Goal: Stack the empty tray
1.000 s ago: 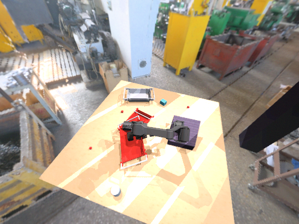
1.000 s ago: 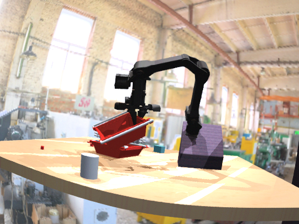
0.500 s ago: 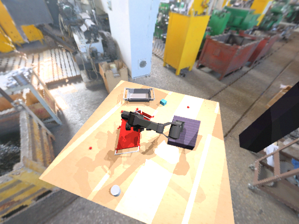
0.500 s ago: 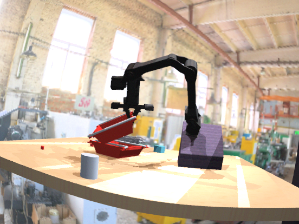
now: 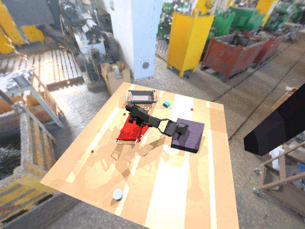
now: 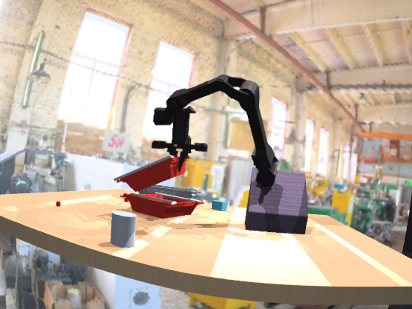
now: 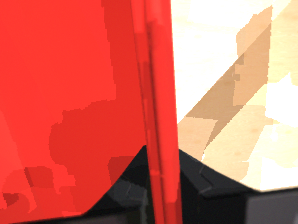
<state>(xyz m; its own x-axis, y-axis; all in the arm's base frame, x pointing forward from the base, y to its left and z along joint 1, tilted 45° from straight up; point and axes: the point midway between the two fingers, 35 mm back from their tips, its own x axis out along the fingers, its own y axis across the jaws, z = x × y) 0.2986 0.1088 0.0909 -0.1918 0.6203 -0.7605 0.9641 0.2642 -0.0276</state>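
My gripper (image 6: 180, 166) (image 7: 156, 151) is shut on the side wall of the empty red tray (image 5: 128, 133) (image 6: 153, 177) (image 7: 65, 60). It holds this tray tilted, one side raised toward the fingers, above the loaded tray. A wire bar (image 5: 125, 143) stands out past the held tray's near end. The loaded red tray (image 6: 160, 210) stands on the table, partly beneath it. A light wire bar (image 6: 158, 198) runs across the loaded tray's top; how its other bar lies is unclear. Its blocks are hidden. In the top view the arm and held tray cover most of it.
A grey tray with wire bars (image 5: 141, 102) stands at the back. A teal block (image 5: 166, 104) (image 6: 219, 205), a grey cylinder (image 5: 117, 194) (image 6: 123, 229) and several small red cubes lie around the table. The arm's base stands on a purple block (image 5: 190, 144) (image 6: 280, 201).
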